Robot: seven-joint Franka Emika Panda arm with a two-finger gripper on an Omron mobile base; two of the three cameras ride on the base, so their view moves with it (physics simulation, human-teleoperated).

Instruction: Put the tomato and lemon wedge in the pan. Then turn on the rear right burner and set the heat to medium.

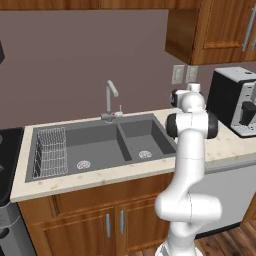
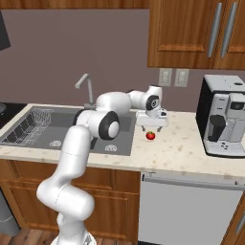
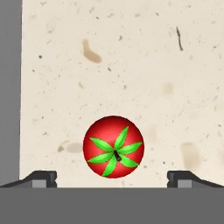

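Now the gripper (image 2: pixel 152 127) hangs wide open right above the tomato (image 2: pixel 150 136) on the table (image 2: pixel 191 148), probably so its fingers can drop down around it.

tomato (image 2: pixel 150 135): on the counter (image 2: pixel 182 148), right of the sink (image 2: pixel 62 129), left of the coffee machine (image 2: pixel 224 115)
gripper (image 2: pixel 151 128): directly above the tomato, apart from it, jaws wide either side
faucet (image 2: pixel 84 86): at the far edge of the sink
dish rack (image 1: pixel 50 152): in the sink's left basin
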